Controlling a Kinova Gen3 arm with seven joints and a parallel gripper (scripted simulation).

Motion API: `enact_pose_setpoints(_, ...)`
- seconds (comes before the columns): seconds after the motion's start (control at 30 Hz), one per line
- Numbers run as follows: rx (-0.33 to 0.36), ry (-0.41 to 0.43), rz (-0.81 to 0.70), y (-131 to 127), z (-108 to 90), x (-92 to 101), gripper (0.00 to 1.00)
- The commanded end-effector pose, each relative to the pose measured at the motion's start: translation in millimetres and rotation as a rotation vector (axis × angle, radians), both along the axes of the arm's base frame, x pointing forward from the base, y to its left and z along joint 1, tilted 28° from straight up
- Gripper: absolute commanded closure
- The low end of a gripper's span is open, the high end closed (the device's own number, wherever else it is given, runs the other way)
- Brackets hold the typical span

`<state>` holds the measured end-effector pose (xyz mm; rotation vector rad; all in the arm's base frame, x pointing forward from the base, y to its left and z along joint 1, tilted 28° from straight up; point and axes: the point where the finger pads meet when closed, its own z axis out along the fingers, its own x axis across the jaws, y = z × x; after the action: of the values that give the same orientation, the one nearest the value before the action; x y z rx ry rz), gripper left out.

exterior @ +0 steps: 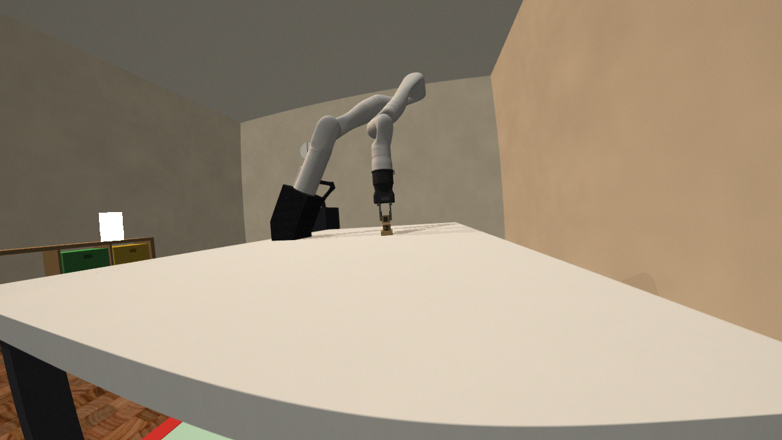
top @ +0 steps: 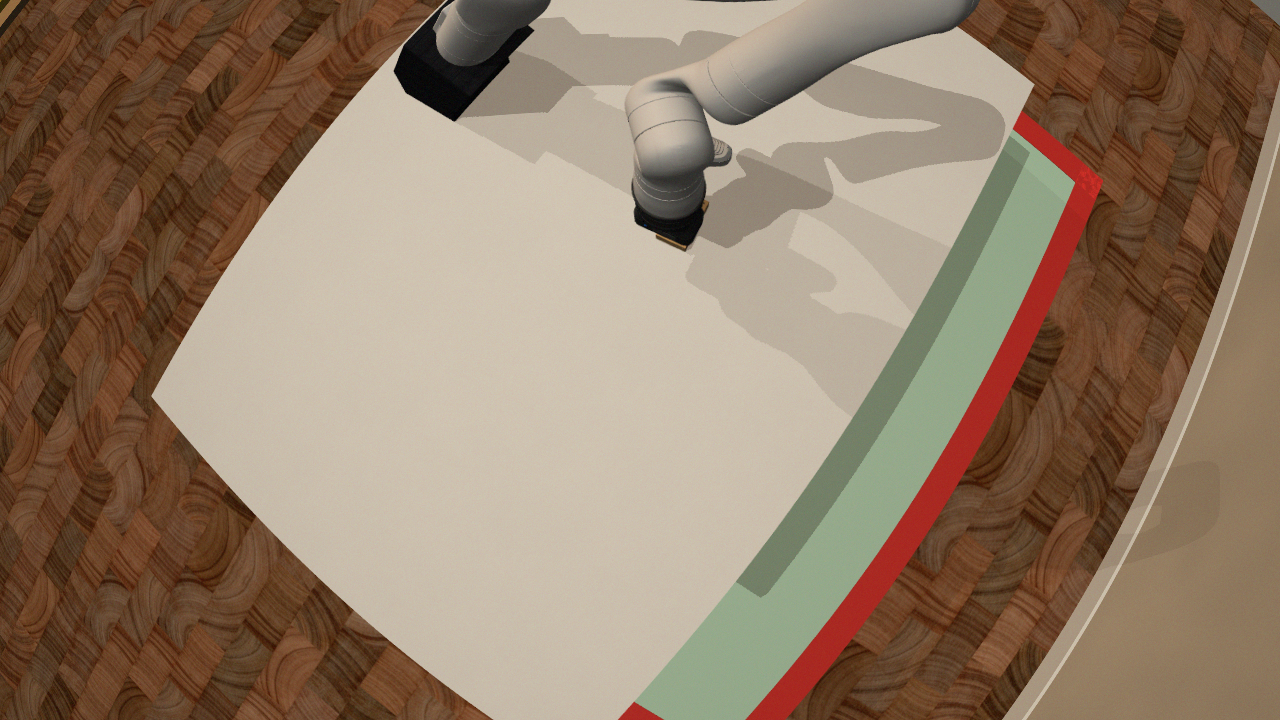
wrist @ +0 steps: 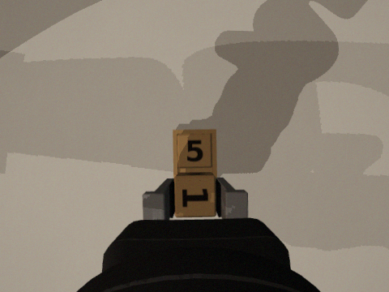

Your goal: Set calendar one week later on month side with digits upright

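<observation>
Standing one upon the other near the far edge of the broad cream-white surface (exterior: 415, 306), two small tan wooden cubes with black digits form a short column; the upper wooden cube (wrist: 194, 196) is pinched between the two grey fingers of the black hand (wrist: 194, 206), while the lower wooden cube (wrist: 194, 152) rests on the surface beneath it; from the exterior view the upper one (exterior: 386, 219) shows an 8 toward the camera and the lower one (exterior: 386, 228) a 2, each upright; from the wrist view the held cube shows a 1 lying on its side and the cube past it a 5 upright; whether the two touch or stand a hair apart cannot be told at this size; the tray itself cannot be made out in any view; from above only a sliver of tan (top: 673, 240) shows under the hand (top: 671, 223); the white jointed arm (exterior: 328, 136) arches up from its black base (exterior: 292, 219) at the far corner and drops straight down over the column; beyond the surface a low wooden shelf unit (exterior: 76, 247) holds a green bin (exterior: 84, 259) and a yellow bin (exterior: 131, 253); a pale green mat with a red border (top: 904, 465) lies on the patterned wooden floor (top: 107, 179).
</observation>
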<state>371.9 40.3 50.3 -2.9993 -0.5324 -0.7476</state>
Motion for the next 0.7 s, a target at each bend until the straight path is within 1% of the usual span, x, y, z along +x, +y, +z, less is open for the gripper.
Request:
enact_pose_setpoints(0.0,0.000,-0.001,0.000,0.0,0.4,0.1,0.43)
enact_pose_setpoints(0.67,0.000,-0.001,0.000,0.2,-2.1,1.4,0.43)
